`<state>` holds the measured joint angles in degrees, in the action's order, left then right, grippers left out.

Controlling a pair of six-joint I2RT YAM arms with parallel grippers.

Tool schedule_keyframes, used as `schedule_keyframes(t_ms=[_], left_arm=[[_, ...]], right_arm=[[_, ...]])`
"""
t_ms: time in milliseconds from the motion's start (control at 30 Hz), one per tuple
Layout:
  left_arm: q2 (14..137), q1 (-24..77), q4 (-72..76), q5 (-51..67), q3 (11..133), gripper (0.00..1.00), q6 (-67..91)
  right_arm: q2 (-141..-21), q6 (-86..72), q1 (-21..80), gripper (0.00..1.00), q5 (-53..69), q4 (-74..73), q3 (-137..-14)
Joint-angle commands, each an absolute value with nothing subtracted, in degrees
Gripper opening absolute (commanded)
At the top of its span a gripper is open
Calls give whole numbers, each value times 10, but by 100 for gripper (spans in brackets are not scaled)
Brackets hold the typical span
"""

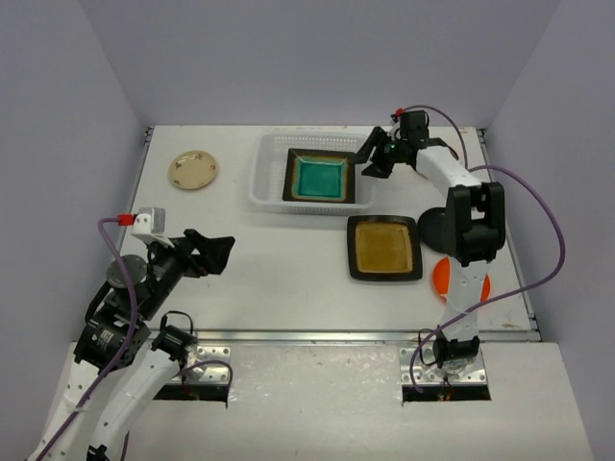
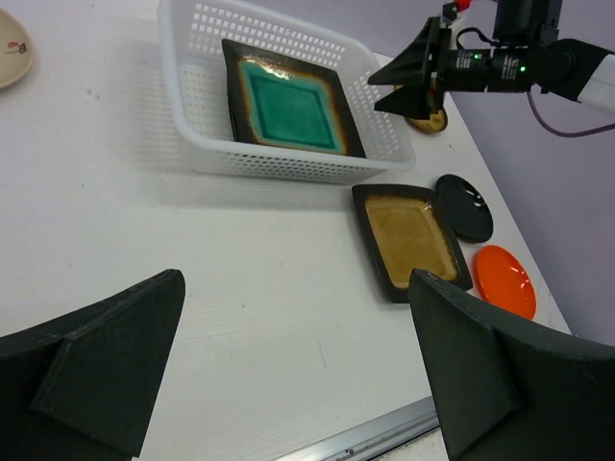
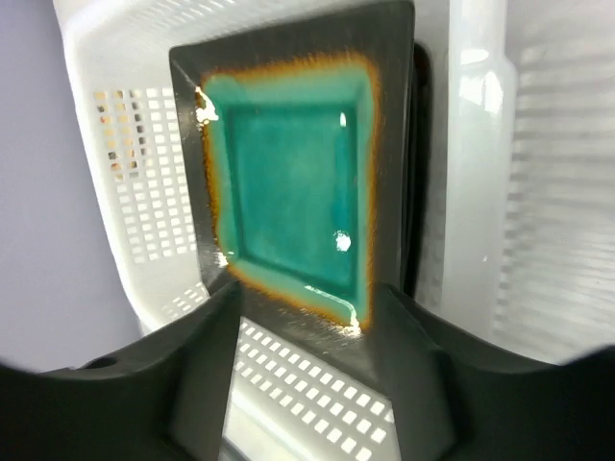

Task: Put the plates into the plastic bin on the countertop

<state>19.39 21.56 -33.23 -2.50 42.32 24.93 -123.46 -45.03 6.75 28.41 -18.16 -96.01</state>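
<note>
Teal-centred plate point(image 1: 319, 180) rests flat inside the plastic bin point(image 1: 261, 187), which sits at 12 o'clock on the white countertop point(image 1: 250, 279). Pale lavender walls point(image 1: 86, 115) close in three sides. From above, the right gripper point(image 1: 370, 158) hangs at the bin's 3 o'clock rim with its jaws spread, grasping nothing. The amber-centred plate point(image 1: 383, 248) lies near the bin at 5 o'clock, and the cream plate point(image 1: 193, 170) lies well apart at 9 o'clock. The left gripper point(image 1: 216, 252) hovers at 8 o'clock over bare counter, jaws released.

From the left wrist, its wide-parted fingers point(image 2: 96, 375) frame the scene. The black plate point(image 2: 464, 206) lies at 2 o'clock of the amber-centred plate and the orange plate point(image 2: 504, 279) at 4 o'clock. A patterned yellow plate point(image 2: 430, 121) peeks out beneath the right gripper. A small mark on the cream plate is too small to read.

From the right wrist, the teal-centred plate fills the bin, its near edge seen between the parted fingers point(image 3: 207, 375).
</note>
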Motion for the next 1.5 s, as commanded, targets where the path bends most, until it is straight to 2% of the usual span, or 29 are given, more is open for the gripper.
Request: schedule_keyframes(t_ms=[0,67,133,167,267,300,333,400,433,567,700,767,933,1133,1233,1367,1467], left_arm=[[200,212,-309,-26,422,100,251],[207,212,-309,-26,422,100,252],[217,212,-308,-28,422,100,254],[222,212,-309,-28,422,100,255],[262,212,-308,-9,424,100,263],[273,212,-304,-4,422,100,280],[286,212,-304,17,422,100,281],[332,213,-221,118,361,100,348],[350,221,-164,151,320,100,389],[442,318,22,79,231,100,503],[588,460,122,-40,260,100,545],[725,480,184,-30,290,100,551],[932,491,277,-27,379,100,556],[1052,475,279,-32,487,100,533],[1089,466,283,-18,506,94,532],[1128,442,312,29,515,73,533],[1155,430,326,61,519,65,532]], right_arm=[[-1146,-415,58,62,216,-215,-977],[-1139,-406,58,65,218,-228,-993],[-1129,-399,58,74,211,-260,-1004],[-1120,-397,58,75,211,-263,-1002],[-1069,-395,58,77,228,-265,-959],[-1035,-393,58,82,233,-265,-944],[-1032,-390,58,83,240,-265,-927],[-945,-367,58,96,263,-263,-845],[-894,-358,58,99,270,-260,-812],[-739,-337,58,99,289,-248,-651],[-576,-359,57,99,312,-237,-522],[-506,-389,57,99,323,-236,-457],[-407,-425,57,99,355,-226,-391],[-371,-409,57,99,361,-255,-395],[-371,-400,57,99,373,-254,-401],[-373,-387,57,99,376,-258,-410],[-379,-379,57,99,394,-255,-411]])
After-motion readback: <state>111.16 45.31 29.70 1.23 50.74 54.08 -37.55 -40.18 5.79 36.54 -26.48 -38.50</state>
